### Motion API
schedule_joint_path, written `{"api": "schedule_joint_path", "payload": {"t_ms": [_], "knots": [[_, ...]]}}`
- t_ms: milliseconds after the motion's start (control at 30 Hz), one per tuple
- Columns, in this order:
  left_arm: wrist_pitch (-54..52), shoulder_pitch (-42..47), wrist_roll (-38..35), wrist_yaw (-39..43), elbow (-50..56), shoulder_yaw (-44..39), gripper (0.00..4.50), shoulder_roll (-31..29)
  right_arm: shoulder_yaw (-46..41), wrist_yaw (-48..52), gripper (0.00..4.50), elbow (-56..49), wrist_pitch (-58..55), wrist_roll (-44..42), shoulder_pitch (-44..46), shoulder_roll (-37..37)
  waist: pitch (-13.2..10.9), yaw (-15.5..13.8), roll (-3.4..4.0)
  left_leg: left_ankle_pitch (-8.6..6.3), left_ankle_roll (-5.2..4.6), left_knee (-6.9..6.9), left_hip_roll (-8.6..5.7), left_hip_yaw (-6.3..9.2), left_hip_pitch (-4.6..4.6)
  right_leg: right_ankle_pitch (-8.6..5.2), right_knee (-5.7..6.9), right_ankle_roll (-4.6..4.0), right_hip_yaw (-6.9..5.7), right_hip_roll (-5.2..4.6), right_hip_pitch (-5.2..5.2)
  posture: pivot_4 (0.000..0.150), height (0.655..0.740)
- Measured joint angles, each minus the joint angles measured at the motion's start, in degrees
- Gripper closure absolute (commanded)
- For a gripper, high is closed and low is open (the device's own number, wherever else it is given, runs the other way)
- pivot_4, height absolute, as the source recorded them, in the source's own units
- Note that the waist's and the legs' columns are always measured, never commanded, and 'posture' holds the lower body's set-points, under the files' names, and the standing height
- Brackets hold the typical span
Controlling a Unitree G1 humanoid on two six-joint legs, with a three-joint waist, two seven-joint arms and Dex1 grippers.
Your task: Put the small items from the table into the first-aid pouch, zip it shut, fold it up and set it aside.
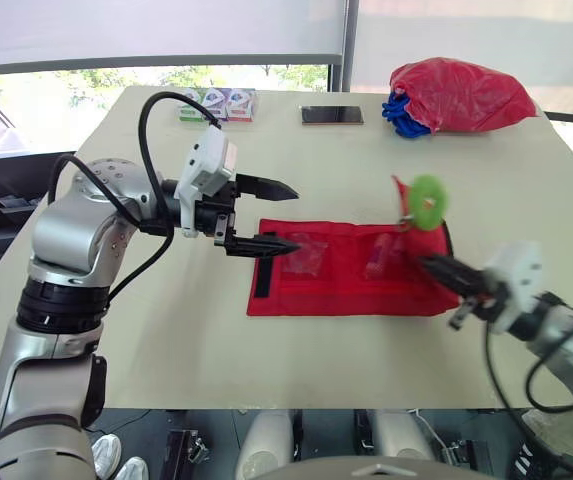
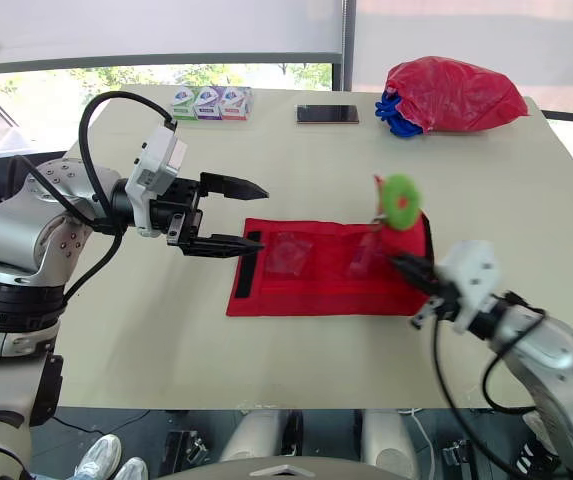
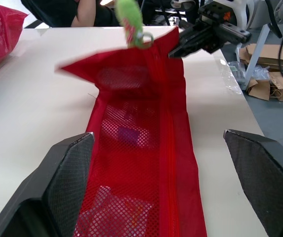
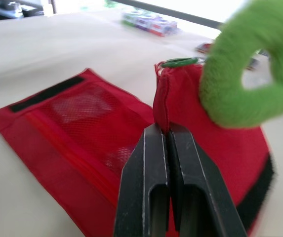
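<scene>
Now, pouch (image 1: 336, 270): red, spread flat mid-table (image 1: 166, 330), right end lifted off the top.
Right gripper (image 4: 167, 131): pressed together on the pouch's raised right edge, pinching the red fabric.
Green ring (image 4: 218, 94): fuzzy, hangs from a small loop at the lifted corner, just above the pinch.
Left gripper (image 1: 294, 217): spread wide over the pouch's left end, lower finger just above the black strip (image 1: 263, 275); contact unclear.
Mesh pockets: hold a clear packet (image 1: 306, 257) and a pinkish item (image 1: 376, 258).
Far edge: small boxes (image 1: 218, 104), phone (image 1: 331, 115), red bag (image 1: 461, 95).
</scene>
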State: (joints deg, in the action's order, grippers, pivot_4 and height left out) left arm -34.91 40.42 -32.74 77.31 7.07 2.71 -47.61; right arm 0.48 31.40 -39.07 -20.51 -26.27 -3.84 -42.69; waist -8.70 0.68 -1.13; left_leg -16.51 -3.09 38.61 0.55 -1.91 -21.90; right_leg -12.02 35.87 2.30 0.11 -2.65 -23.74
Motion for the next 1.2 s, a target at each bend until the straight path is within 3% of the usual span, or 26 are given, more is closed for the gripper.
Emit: {"api": "schedule_joint_path", "payload": {"t_ms": [67,167,267,333,467,633,867,1067,1200], "knots": [[-0.1,-0.3,0.0,-0.3,0.2,-0.2,0.0,-0.2,9.3,4.0,4.43,1.5,0.0,7.8,3.1,-2.2,0.0,-0.5,-0.11,0.0,0.0,0.02,-0.06,0.1,-0.1,-0.02,-0.03,0.0,-0.03,-0.02,-0.01,0.15,0.74],[-0.7,-0.9,-0.1,-1.3,1.1,-0.8,0.0,-0.5,14.1,6.8,4.43,3.5,-0.1,13.6,4.4,-4.6,-0.1,-0.6,-0.17,-0.01,-0.01,0.05,-0.09,0.09,-0.11,-0.01,-0.05,-0.01,0.0,-0.06,0.0,0.15,0.74],[-1.4,-2.3,-0.6,-2.0,2.0,-1.9,0.0,-0.7,14.5,7.8,4.43,4.5,0.3,15.8,4.4,-4.6,-0.1,-0.6,-0.19,0.0,0.0,0.05,-0.09,0.09,-0.1,-0.02,-0.04,0.02,0.0,-0.06,0.01,0.15,0.74],[-2.2,-3.3,-1.1,-2.7,3.0,-2.3,0.0,-1.2,12.3,8.5,4.03,4.4,0.3,14.6,4.1,-4.1,-0.1,-0.6,-0.23,0.0,0.0,0.05,-0.07,0.1,-0.09,-0.04,-0.01,0.07,-0.02,-0.06,0.02,0.15,0.74],[-3.2,-5.4,-1.2,-4.2,3.5,-3.3,0.0,-1.7,5.5,10.5,2.52,3.0,-1.2,7.6,3.1,-2.9,-0.1,-0.6,-0.23,0.0,0.0,0.07,-0.06,0.14,0.0,-0.06,0.02,0.11,-0.07,-0.06,0.13,0.15,0.74],[-7.6,-9.8,-1.4,-7.9,1.0,-4.9,0.0,-1.7,-3.7,12.1,0.14,0.1,-5.6,-5.8,2.5,-1.1,-0.1,-0.6,-0.25,0.0,0.0,0.09,-0.02,0.19,0.01,-0.02,0.03,0.07,-0.11,-0.06,0.15,0.15,0.74],[-12.0,-17.8,-1.8,-11.2,-5.0,-6.9,0.0,-1.2,-12.5,12.2,0.14,-2.8,-12.3,-20.7,4.9,-3.6,-0.1,-0.5,-0.27,0.0,0.0,0.09,0.0,0.25,-0.03,0.06,0.02,-0.08,-0.23,-0.15,0.14,0.15,0.74],[-12.9,-19.1,-1.3,-17.4,-13.9,-10.1,0.0,3.2,-14.8,13.9,0.14,-1.8,-14.8,-24.7,10.2,-8.3,-0.1,-1.0,-0.33,0.0,0.0,0.1,-0.01,0.28,-0.03,0.07,0.02,-0.09,-0.3,-0.34,0.15,0.15,0.74],[-21.2,-16.2,-3.7,-21.8,-20.1,-13.3,0.0,5.9,-14.7,14.6,0.14,-0.2,-15.4,-24.7,12.1,-8.8,-0.1,-1.5,-0.37,-0.01,0.0,0.12,-0.07,0.44,-0.13,0.21,0.02,0.13,-0.45,-0.31,0.14,0.15,0.74]]}}
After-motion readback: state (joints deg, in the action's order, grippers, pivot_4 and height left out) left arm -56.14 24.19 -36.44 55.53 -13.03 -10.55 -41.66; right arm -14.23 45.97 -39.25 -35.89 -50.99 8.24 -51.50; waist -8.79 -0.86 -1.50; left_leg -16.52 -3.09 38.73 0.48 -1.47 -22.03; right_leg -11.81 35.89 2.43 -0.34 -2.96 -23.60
